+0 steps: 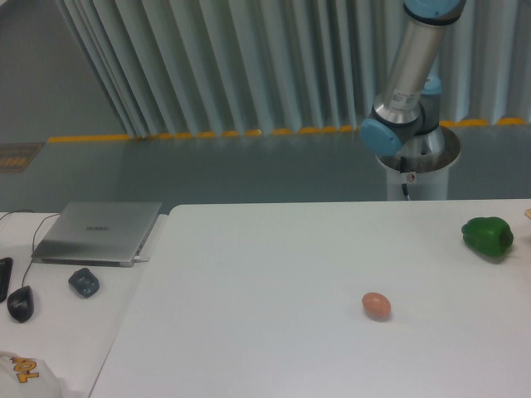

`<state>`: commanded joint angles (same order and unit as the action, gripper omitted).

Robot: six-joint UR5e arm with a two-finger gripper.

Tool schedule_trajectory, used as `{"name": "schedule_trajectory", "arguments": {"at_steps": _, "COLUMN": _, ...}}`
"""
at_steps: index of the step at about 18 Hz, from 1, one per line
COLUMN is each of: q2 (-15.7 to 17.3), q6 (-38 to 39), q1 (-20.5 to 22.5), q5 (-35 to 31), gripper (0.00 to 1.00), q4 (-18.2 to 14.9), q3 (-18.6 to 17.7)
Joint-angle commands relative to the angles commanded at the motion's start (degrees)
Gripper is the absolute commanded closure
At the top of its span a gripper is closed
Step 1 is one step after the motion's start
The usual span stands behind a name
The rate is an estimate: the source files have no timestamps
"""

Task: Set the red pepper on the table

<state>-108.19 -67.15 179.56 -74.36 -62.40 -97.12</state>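
- The gripper is out of view above the top of the picture; only the arm (408, 75) rising from its pedestal beyond the table's far edge shows, so its jaws and any load cannot be told.
- The red pepper appears nowhere in view.
- On the white table (274, 282), a green bell pepper (487, 236) sits near the right edge.
- A brown egg (376, 305) lies well apart from it, nearer the front edge.
- On the smaller desk (62, 319) to the left lie a closed grey laptop (97, 231) and a dark mouse (21, 303).
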Motion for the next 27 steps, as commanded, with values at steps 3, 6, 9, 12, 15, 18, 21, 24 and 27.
{"name": "schedule_trajectory", "arguments": {"at_steps": 3, "q2": 0.5, "q6": -0.3, "q1": 0.3, "q5": -0.2, "gripper": 0.98, "q4": -1.0, "q3": 1.4}}
{"name": "schedule_trajectory", "arguments": {"at_steps": 6, "q2": 1.3, "q6": 0.5, "q1": -0.5, "q5": 0.0, "gripper": 0.98, "q4": -3.6, "q3": 2.3}}
{"name": "schedule_trajectory", "arguments": {"at_steps": 9, "q2": 1.9, "q6": 3.2, "q1": -2.3, "q5": 0.2, "gripper": 0.98, "q4": -3.5, "q3": 2.3}}
{"name": "schedule_trajectory", "arguments": {"at_steps": 12, "q2": 1.4, "q6": 4.6, "q1": -3.3, "q5": 0.1, "gripper": 0.98, "q4": -3.0, "q3": 2.0}}
{"name": "schedule_trajectory", "arguments": {"at_steps": 15, "q2": 0.5, "q6": 4.1, "q1": -3.0, "q5": 0.1, "gripper": 0.98, "q4": -2.7, "q3": 1.8}}
{"name": "schedule_trajectory", "arguments": {"at_steps": 18, "q2": -0.5, "q6": 3.9, "q1": -2.4, "q5": 0.1, "gripper": 0.98, "q4": -1.3, "q3": 1.8}}
{"name": "schedule_trajectory", "arguments": {"at_steps": 21, "q2": -1.1, "q6": 3.9, "q1": -2.4, "q5": 0.1, "gripper": 0.98, "q4": -0.6, "q3": 1.6}}
{"name": "schedule_trajectory", "arguments": {"at_steps": 24, "q2": -2.2, "q6": 3.9, "q1": -2.5, "q5": 0.1, "gripper": 0.98, "q4": 0.4, "q3": 1.1}}
{"name": "schedule_trajectory", "arguments": {"at_steps": 27, "q2": -3.0, "q6": 3.9, "q1": -2.5, "q5": 0.1, "gripper": 0.98, "q4": 2.1, "q3": 0.7}}
